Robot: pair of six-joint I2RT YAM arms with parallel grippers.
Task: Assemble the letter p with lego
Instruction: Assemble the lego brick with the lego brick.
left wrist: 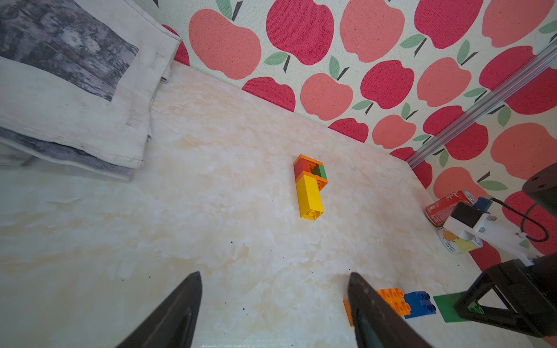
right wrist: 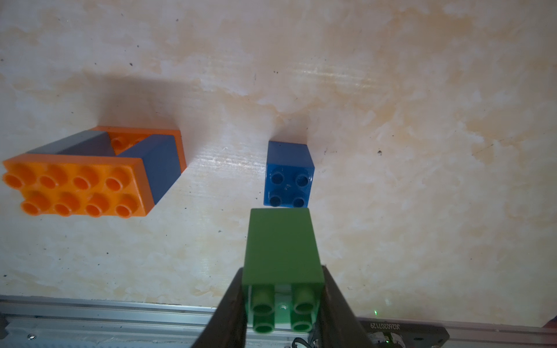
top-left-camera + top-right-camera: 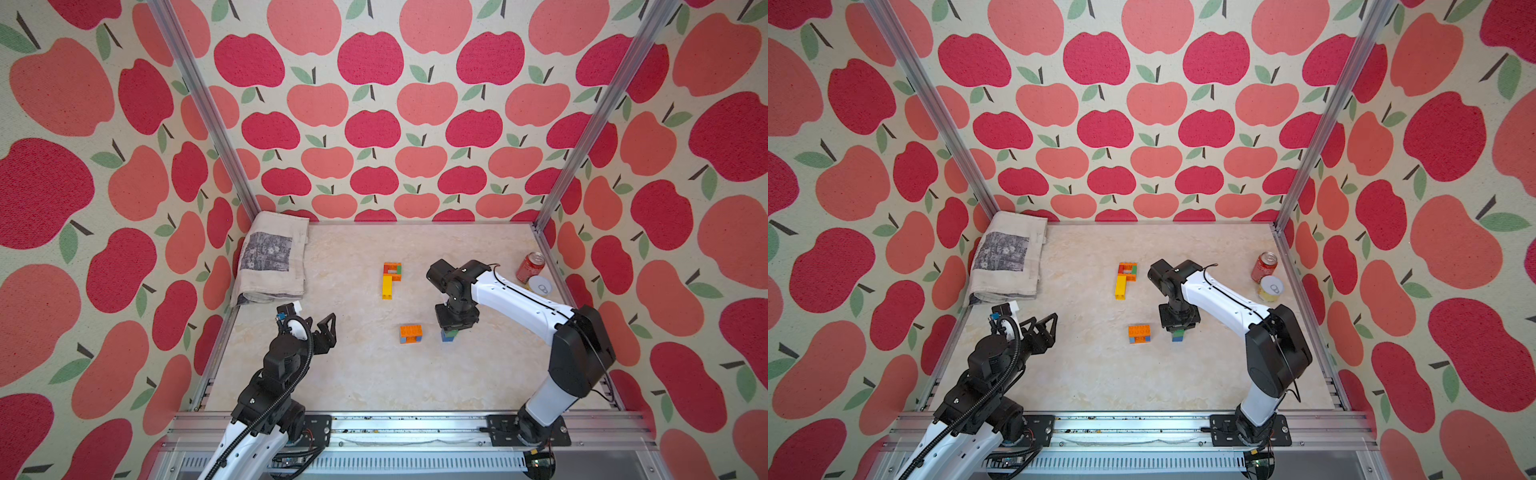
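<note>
Three lego groups: all on the worktop [image 3: 353, 374], in the middle ground between the two arms.
Letter piece [image 3: 391, 279]: lies flat toward the far middle. It has a yellow stem with an orange, red and green loop at its far end, and by its shape it already reads as a P.
Orange-and-blue block [image 3: 411, 333]: nearer, well apart from the letter piece. Orange plates sit above and below blue bricks, studs up. Likely spare stock.
Blue brick [image 2: 288, 174]: single, studs up, just right of the orange-and-blue block.
Green brick [image 2: 283, 241]: held studs up over the near edge of the blue brick. The two do not touch. In my judgement the upright hold suits pressing it down onto studs.
Right fingers [image 2: 232, 310]: clenched on two opposite sides of the green brick, pointing straight down.
Left fingers [image 1: 177, 313]: spread wide, with nothing between them and touching nothing. They hang over bare worktop at the near left, aimed toward the letter piece, probably to keep clear of the right arm.
Folded cloth [image 3: 272, 259]: far left corner, against the wall.
Red soda can [image 3: 530, 267]: far right edge.
Pull-tab tin [image 3: 540, 286]: just beside the red soda can, on its near side.
</note>
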